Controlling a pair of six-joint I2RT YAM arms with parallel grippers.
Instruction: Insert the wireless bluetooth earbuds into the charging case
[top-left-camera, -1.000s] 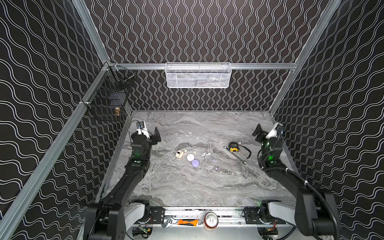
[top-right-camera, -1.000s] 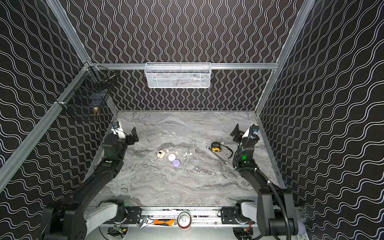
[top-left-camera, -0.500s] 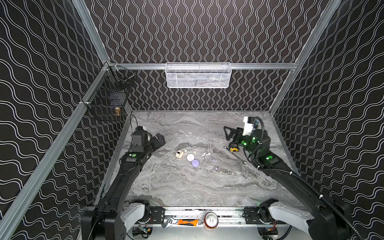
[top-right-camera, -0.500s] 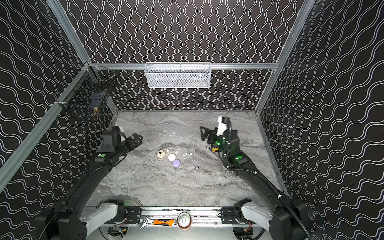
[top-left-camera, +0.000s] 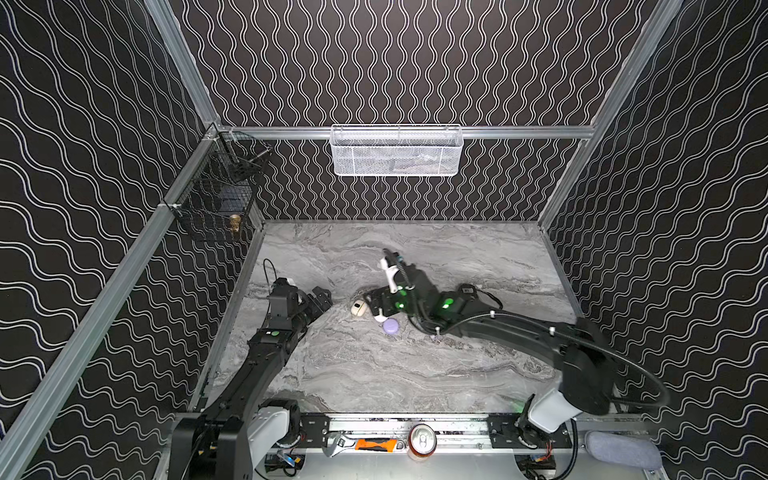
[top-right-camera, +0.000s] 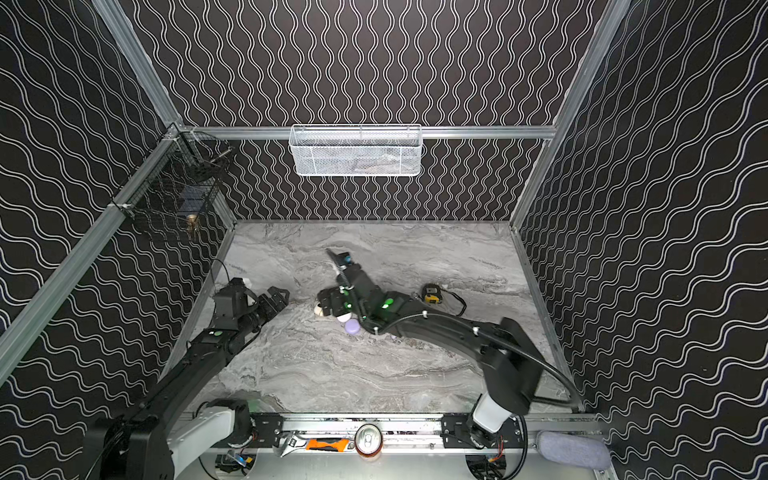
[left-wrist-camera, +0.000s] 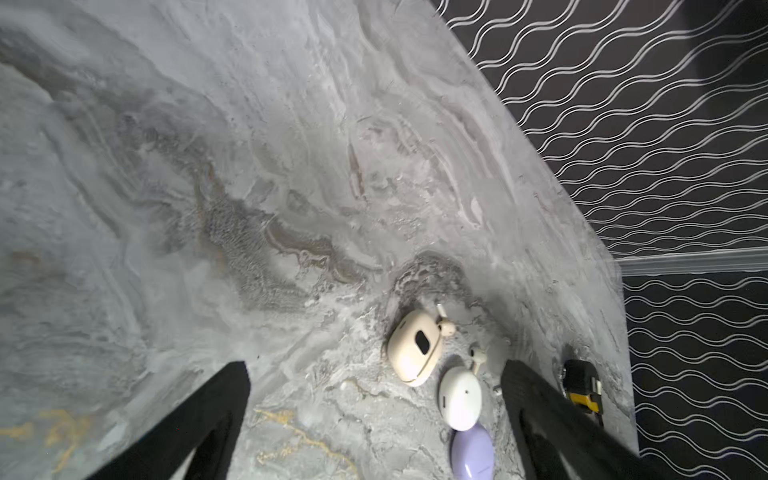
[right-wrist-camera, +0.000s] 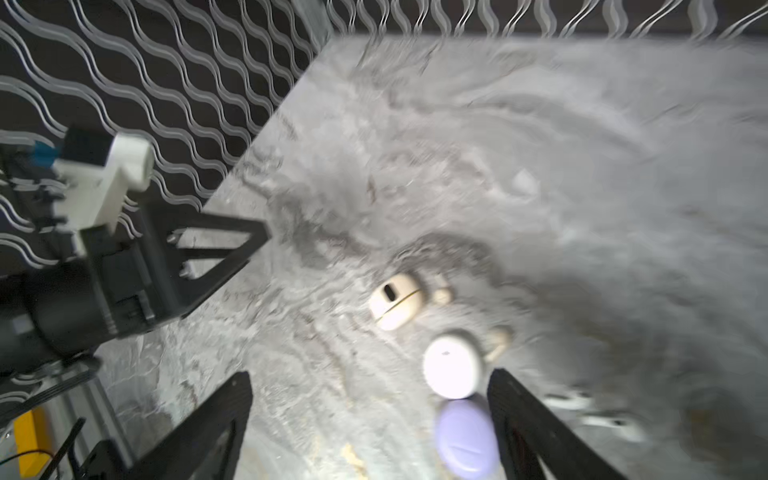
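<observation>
earbuds (right-wrist-camera: 498, 343) just beyond right fingers (right-wrist-camera: 523, 419), beside cases (right-wrist-camera: 451, 368); left fingers (left-wrist-camera: 216, 407) farther off; all fingers spread, empty.

Plenty of bare marble table (top-left-camera: 374, 374) near the front, a narrow clear gap between left gripper (top-left-camera: 323, 300) and cream case (top-left-camera: 358, 308), but the right arm (top-left-camera: 498, 328) sprawls across the middle, crowding the white case (left-wrist-camera: 460, 397) and lilac case (top-left-camera: 390, 327).

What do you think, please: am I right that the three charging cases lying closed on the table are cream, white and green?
Not quite: the third case is lilac, not green, as the left wrist view shows. The rest holds: the cream case and the white case lie in a row with it on the table, and all three are closed.
</observation>
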